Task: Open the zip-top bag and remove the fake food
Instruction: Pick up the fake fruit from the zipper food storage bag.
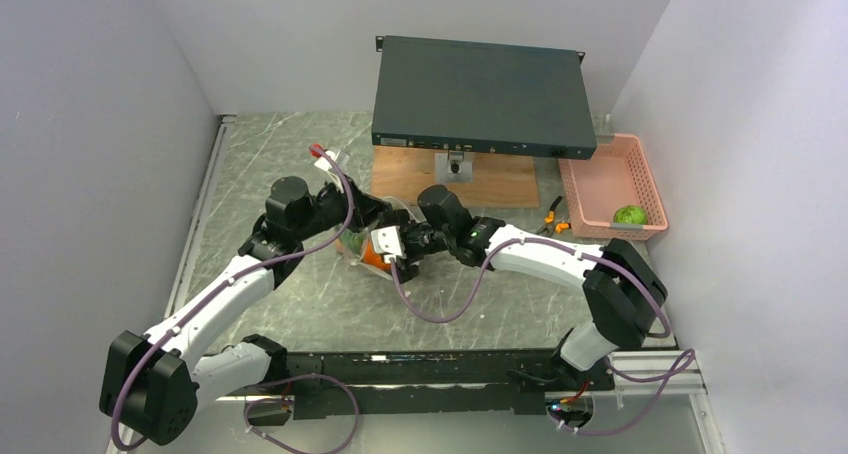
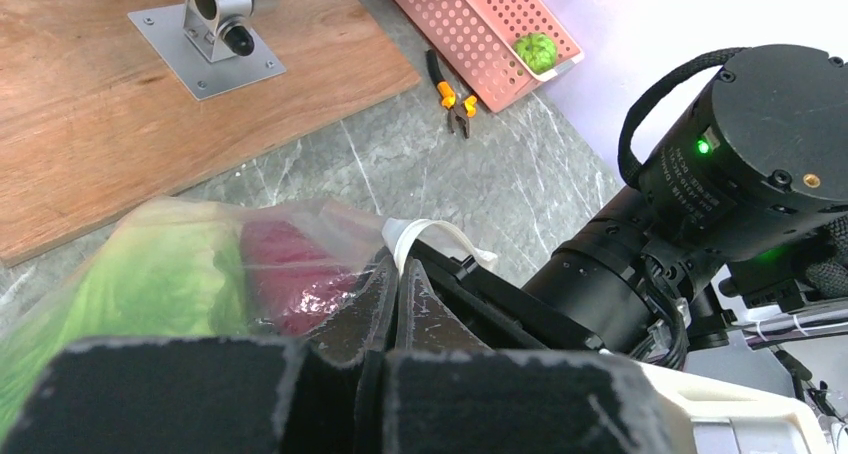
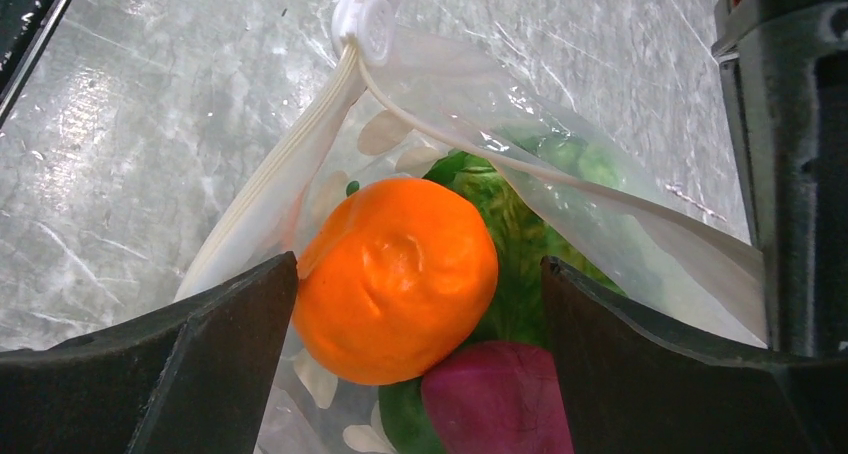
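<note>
Peering from above, I mostly lose the zip-top bag mid-table beneath the left gripper, pinching its rim, and the right gripper, spread astride the fake food inside. Marbled grey table, pale walls.

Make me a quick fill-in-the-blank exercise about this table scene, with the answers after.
1. The right gripper has its jaws ____ on either side of the orange ball in the zip-top bag.
2. The left gripper is ____ on the bag's edge.
3. The pink basket holds one ____ piece of fake food.
4. The pliers beside the basket have ____ handles.
Missing words: open; shut; green; orange.
</note>
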